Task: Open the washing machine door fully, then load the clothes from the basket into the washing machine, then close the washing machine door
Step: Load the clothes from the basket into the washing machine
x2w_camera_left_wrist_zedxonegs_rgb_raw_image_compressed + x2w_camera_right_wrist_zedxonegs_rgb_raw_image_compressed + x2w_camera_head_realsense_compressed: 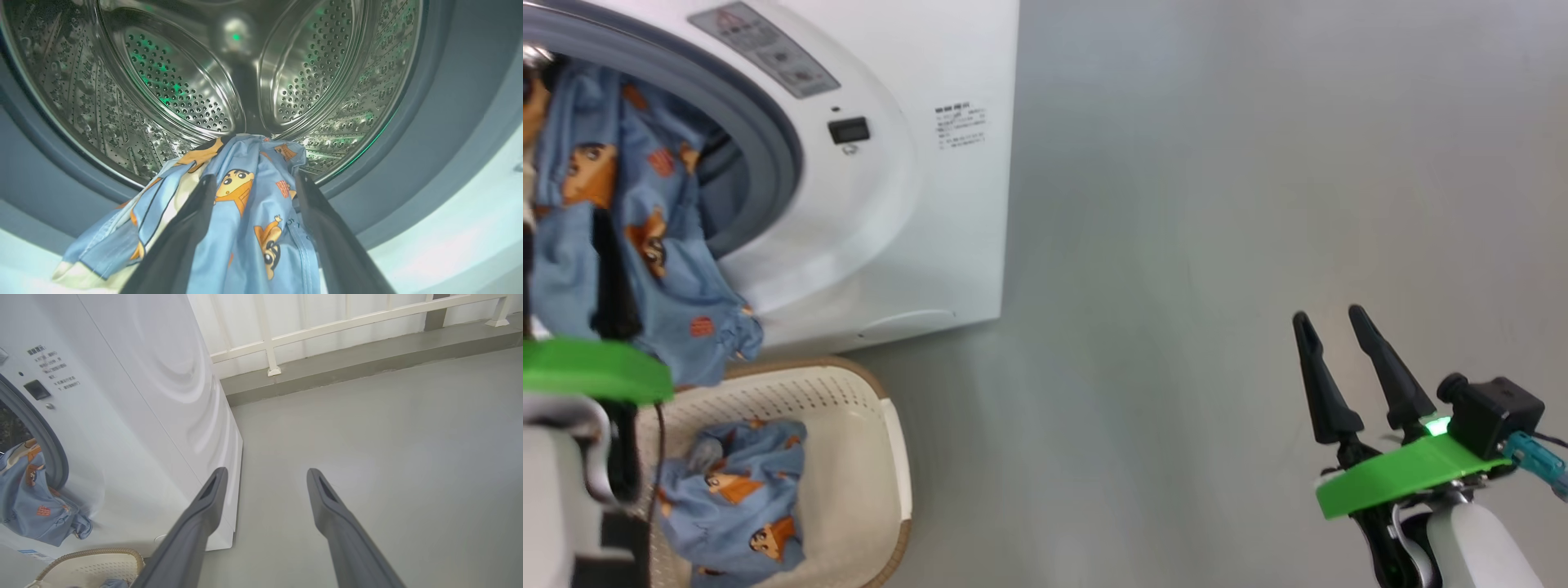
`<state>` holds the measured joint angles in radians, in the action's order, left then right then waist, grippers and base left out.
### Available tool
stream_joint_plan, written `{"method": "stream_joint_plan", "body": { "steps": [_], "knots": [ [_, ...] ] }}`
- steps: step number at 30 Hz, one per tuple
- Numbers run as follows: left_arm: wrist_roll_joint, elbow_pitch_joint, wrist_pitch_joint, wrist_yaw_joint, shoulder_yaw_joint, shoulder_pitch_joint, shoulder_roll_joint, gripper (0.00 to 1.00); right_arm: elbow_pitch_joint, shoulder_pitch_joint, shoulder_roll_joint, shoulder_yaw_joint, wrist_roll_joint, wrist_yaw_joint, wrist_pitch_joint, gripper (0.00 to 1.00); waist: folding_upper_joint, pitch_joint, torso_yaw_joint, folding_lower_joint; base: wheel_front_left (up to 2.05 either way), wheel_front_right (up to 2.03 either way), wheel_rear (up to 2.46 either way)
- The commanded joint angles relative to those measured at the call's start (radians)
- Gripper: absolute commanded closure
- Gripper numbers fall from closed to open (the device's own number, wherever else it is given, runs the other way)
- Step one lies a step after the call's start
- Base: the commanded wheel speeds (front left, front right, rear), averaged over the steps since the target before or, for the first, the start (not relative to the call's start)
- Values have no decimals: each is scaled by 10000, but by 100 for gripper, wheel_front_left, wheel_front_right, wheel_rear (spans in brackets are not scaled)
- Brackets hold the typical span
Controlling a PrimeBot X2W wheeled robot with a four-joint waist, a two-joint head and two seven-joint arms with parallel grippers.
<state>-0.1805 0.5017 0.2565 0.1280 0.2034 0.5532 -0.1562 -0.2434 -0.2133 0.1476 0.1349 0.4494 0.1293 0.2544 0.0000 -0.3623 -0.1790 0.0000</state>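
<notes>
The white washing machine (915,204) stands with its opening uncovered; the washing machine door is out of view. One of the light-blue printed clothes (253,212) hangs from the grey gasket (429,143) down the machine's front, its top end just inside the steel drum (184,90). My left gripper (253,179) is at the drum's mouth, open, with that garment draped between its spread fingers. Another garment (735,498) lies in the cream basket (886,457) on the floor under the opening. Far to the right, my right gripper (1331,314) hovers open over the floor with nothing between its fingers.
Grey floor (1217,245) stretches to the right of the machine. In the right wrist view, a raised kerb (367,363) with a white railing (347,322) closes off the far side. The basket (94,563) sits tight against the machine's base.
</notes>
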Motion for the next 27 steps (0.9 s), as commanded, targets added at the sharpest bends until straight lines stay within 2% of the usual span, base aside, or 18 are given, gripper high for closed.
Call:
{"method": "stream_joint_plan", "body": {
  "steps": [1, 16, 27],
  "knots": [
    [12, -393, 53, 26, 199, -343, -299, 0, 180, 228, 146, 157, -36, 14, 74, 0, 0, 377, 177, 0, 0, 0, 0],
    [53, -1993, 53, 26, 370, -2949, 348, 0, 122, 1127, 480, -27, -11, 14, 74, 0, 0, 1464, 685, 0, 0, 0, 0],
    [-3, -2765, 53, 27, 209, -4143, 556, 0, 143, 1734, 647, -220, -3, 14, 74, 0, 0, 2064, 996, 0, 0, 0, 0]
  ]
}}
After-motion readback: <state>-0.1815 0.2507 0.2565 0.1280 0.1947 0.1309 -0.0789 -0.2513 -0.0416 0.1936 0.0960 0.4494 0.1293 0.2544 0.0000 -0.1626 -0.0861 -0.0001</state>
